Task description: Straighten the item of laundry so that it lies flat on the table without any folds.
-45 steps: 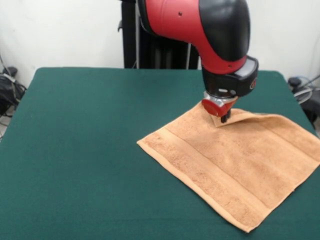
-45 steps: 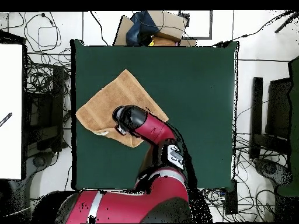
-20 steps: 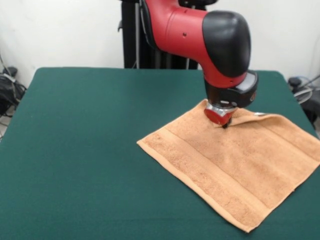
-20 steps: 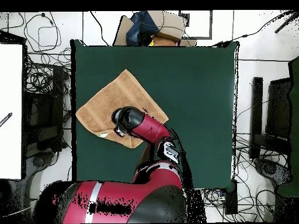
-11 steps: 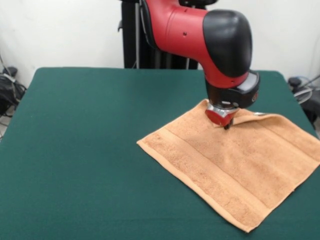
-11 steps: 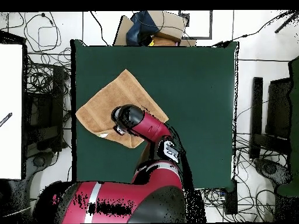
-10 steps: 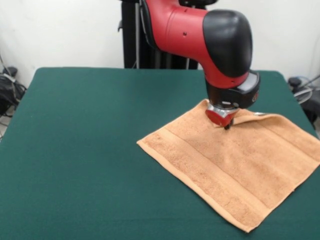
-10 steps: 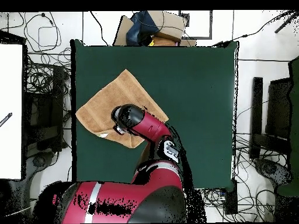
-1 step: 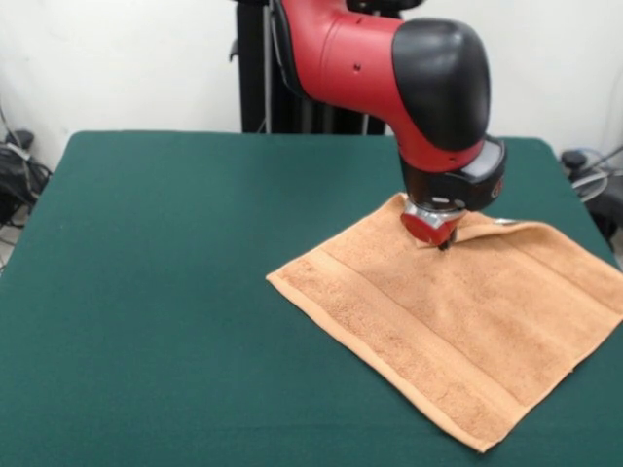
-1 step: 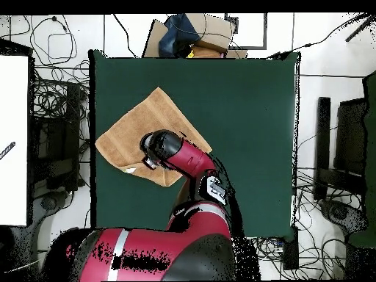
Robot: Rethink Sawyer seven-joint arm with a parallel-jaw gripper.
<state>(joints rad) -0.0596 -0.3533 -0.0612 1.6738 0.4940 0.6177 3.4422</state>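
1. The towel (image 9: pixel 458 316) lies spread on the green worktop (image 9: pixel 175 292), toward its right side in the front view.
2. The claw (image 9: pixel 440 238) touches the towel's far corner; whether it is spread or pinching cannot be told.

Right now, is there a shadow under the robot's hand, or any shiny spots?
Front view: a small soft shadow sits on the towel right under the gripper, and the arm's black shell shows a pale sheen. Overhead view: the arm hides that spot; the table looks evenly lit, no glare.
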